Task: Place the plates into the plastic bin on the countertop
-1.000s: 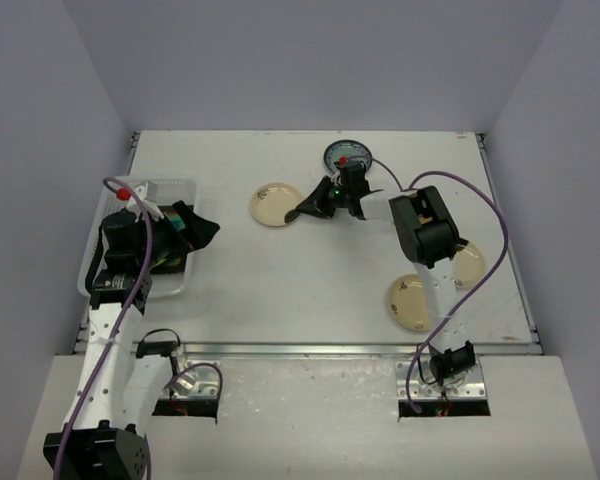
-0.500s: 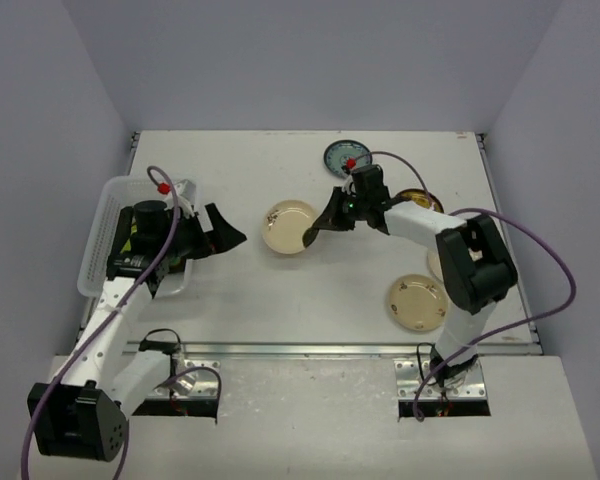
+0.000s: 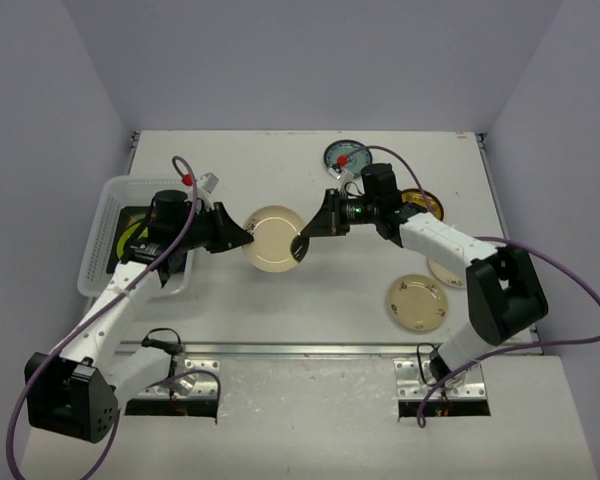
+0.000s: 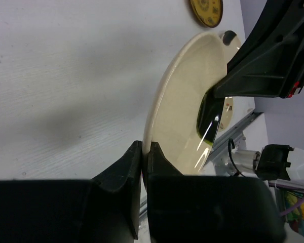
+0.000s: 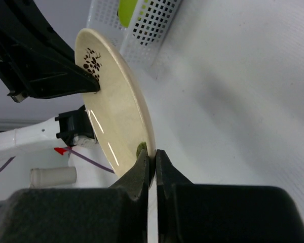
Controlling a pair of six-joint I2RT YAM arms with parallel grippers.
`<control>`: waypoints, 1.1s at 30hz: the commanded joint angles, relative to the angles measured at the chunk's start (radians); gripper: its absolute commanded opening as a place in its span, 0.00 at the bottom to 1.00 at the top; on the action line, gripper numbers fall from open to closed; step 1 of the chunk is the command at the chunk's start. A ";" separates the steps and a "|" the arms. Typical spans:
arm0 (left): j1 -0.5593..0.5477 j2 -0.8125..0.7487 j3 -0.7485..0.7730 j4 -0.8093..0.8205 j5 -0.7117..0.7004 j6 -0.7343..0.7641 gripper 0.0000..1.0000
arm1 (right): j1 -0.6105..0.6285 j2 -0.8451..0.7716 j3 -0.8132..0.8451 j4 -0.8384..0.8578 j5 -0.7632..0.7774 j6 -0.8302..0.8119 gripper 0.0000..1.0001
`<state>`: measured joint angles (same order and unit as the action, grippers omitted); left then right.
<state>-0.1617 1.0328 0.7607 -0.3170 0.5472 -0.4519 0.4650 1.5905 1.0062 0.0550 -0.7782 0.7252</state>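
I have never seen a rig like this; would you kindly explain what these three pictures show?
These are two robot arms bolted at the near edge of a white table. The wide picture looks down from above and behind them. The other two come from a camera on each wrist, showing that gripper's fingers close up. The left gripper and the right gripper each pinch the rim of one cream plate, held between them. At the left, a white plastic basket holds a lime green plate. A blue patterned plate and others lie on the table.
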 commanded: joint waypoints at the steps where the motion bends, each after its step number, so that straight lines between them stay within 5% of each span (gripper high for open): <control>1: -0.001 -0.051 0.059 0.056 -0.132 -0.028 0.00 | 0.011 -0.043 -0.026 0.158 -0.121 0.083 0.25; 4: 0.018 -0.065 0.095 -0.014 -0.278 -0.054 0.00 | -0.001 -0.062 -0.057 0.127 -0.028 0.066 0.98; 7: 0.167 -0.084 0.123 -0.073 -0.428 -0.107 0.00 | -0.042 -0.095 -0.122 0.124 0.022 0.079 0.99; 10: 0.530 -0.128 0.085 -0.071 -0.337 -0.151 0.00 | -0.081 -0.142 -0.190 0.144 0.031 0.088 0.99; 13: 0.750 -0.113 0.048 -0.057 -0.254 -0.194 0.00 | -0.109 -0.167 -0.233 0.144 0.013 0.080 0.99; 20: 0.867 -0.039 -0.052 0.008 -0.337 -0.307 0.01 | -0.164 -0.186 -0.288 0.173 -0.034 0.080 0.99; 26: 0.867 -0.050 -0.076 0.018 -0.413 -0.289 0.16 | -0.193 -0.192 -0.301 0.176 -0.043 0.069 0.99; 28: 0.867 -0.043 -0.078 0.014 -0.420 -0.281 0.30 | -0.194 -0.188 -0.302 0.180 -0.049 0.066 0.99; 32: 0.867 -0.059 -0.078 -0.007 -0.414 -0.274 0.85 | -0.195 -0.179 -0.304 0.180 -0.042 0.057 0.99; 33: 0.867 -0.067 -0.076 -0.013 -0.412 -0.273 0.91 | -0.195 -0.176 -0.302 0.180 -0.041 0.056 0.99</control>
<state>0.7002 1.0071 0.6765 -0.3619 0.1446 -0.7311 0.2726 1.4296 0.7067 0.1871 -0.8032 0.8074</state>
